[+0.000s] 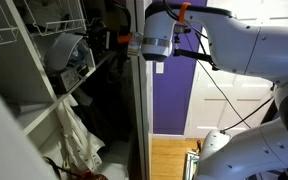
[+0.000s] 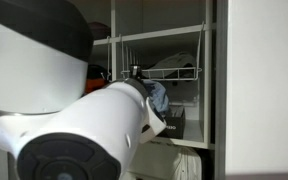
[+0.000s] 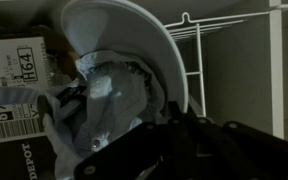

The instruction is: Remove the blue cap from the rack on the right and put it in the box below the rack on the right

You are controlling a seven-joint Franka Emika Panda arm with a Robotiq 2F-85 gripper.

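Note:
The blue cap (image 3: pixel 109 90) is grey-blue cloth with a pale curved brim. It stands tilted on edge over the brown cardboard box (image 3: pixel 9 95), which has a white label. My gripper (image 3: pixel 177 125) is dark at the bottom of the wrist view, and its fingertips meet the end of the brim and seem shut on it. In both exterior views the cap (image 1: pixel 61 50) (image 2: pixel 159 97) sits below the white wire rack (image 1: pixel 44 25) (image 2: pixel 174 72), with the box (image 2: pixel 172 120) under it. My gripper (image 1: pixel 124 42) reaches into the closet beside the cap.
White vertical rack wires (image 3: pixel 196 55) stand right of the cap. A pale whitish cloth bundle (image 1: pixel 79 135) hangs on a lower shelf. The closet's white door post (image 1: pixel 142 110) is close by my wrist. My arm's large white body (image 2: pixel 64 110) blocks much of an exterior view.

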